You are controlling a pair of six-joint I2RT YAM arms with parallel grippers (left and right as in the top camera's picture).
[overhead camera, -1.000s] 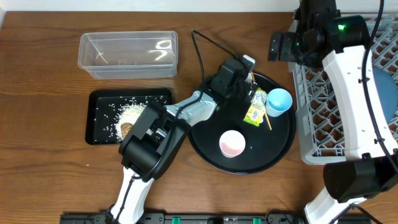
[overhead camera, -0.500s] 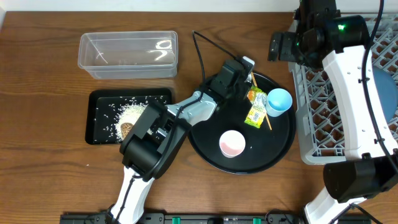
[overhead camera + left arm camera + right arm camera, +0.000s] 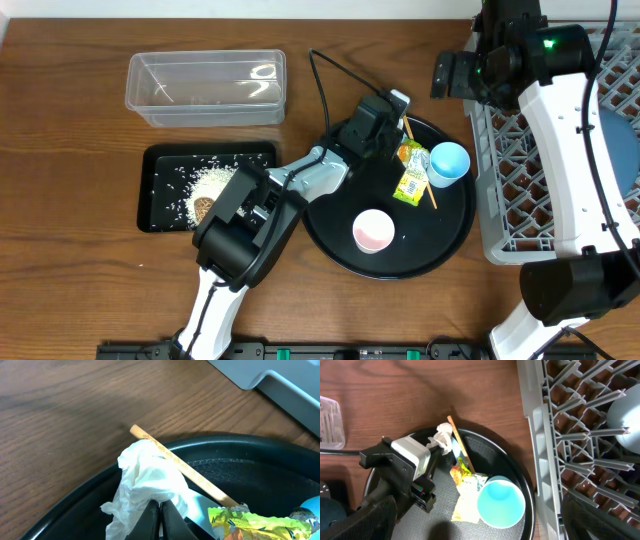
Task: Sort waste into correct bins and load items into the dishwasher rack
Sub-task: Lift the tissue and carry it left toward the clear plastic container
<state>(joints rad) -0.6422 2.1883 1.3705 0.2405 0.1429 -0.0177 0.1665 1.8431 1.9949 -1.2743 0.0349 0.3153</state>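
**Left arm has the tissue pinched**

The left arm reaches low across the glossy round black tray [image 3: 440, 240]. Its left gripper [image 3: 160, 521] is pressed together on the lower edge of the soft, crumpled white tissue [image 3: 145, 477] at the tray's far rim. The thin wooden chopstick [image 3: 180, 467] lies slanted against the tissue, with the crinkly printed wrapper [image 3: 260, 522] just beside it. The right gripper [image 3: 448, 76] hangs spread wide just outside the tray, by the grey lattice rack [image 3: 520, 180].

L arm [image 3: 300, 180] stretched diag. fwd-right from its base, wrist angled down. L hand [image 3: 160, 512] pinched fully shut on crumpled white tissue [image 3: 145, 477]. R arm [image 3: 560, 150] runs fwd along right side, wrist turned left. R hand [image 3: 452, 75] hangs w/ fingers spread wide.
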